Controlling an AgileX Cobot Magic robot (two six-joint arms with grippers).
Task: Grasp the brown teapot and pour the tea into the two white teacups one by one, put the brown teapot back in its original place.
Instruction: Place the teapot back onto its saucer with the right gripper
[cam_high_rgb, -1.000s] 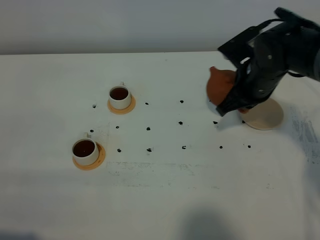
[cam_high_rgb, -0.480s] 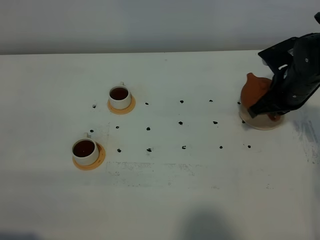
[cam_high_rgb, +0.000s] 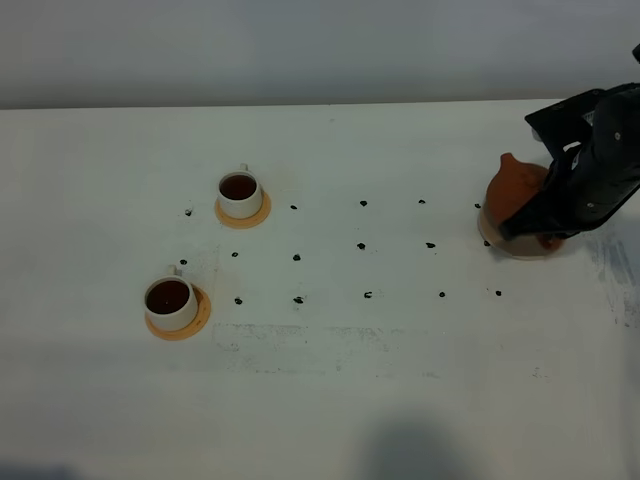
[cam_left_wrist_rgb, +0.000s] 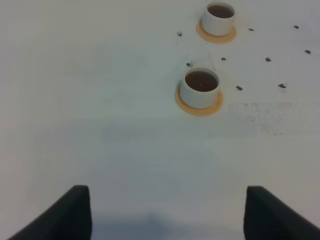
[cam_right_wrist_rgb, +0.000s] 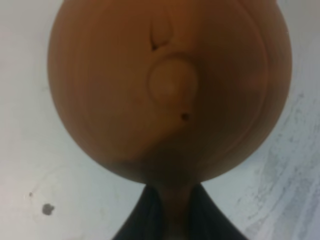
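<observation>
From the high camera, the brown teapot (cam_high_rgb: 512, 196) is just above the pale coaster (cam_high_rgb: 508, 247) at the right of the white surface (cam_high_rgb: 330, 380), with the right tool (cam_high_rgb: 548, 215) clenched on its handle. Two filled white teacups, one farther back (cam_high_rgb: 240, 194) and one nearer (cam_high_rgb: 170, 302), stand on orange saucers at the left.

In the left wrist view, the left tool (cam_left_wrist_rgb: 165, 212) hangs released above the surface, both teacups beyond it.

In the right wrist view, dark fingers (cam_right_wrist_rgb: 147, 215) pinch the teapot's handle (cam_right_wrist_rgb: 174, 212) below the knobbed lid (cam_right_wrist_rgb: 171, 82).

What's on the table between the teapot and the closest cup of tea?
Only bare white table with small black dots, seen from the high camera, between the brown teapot and the farther teacup.
</observation>
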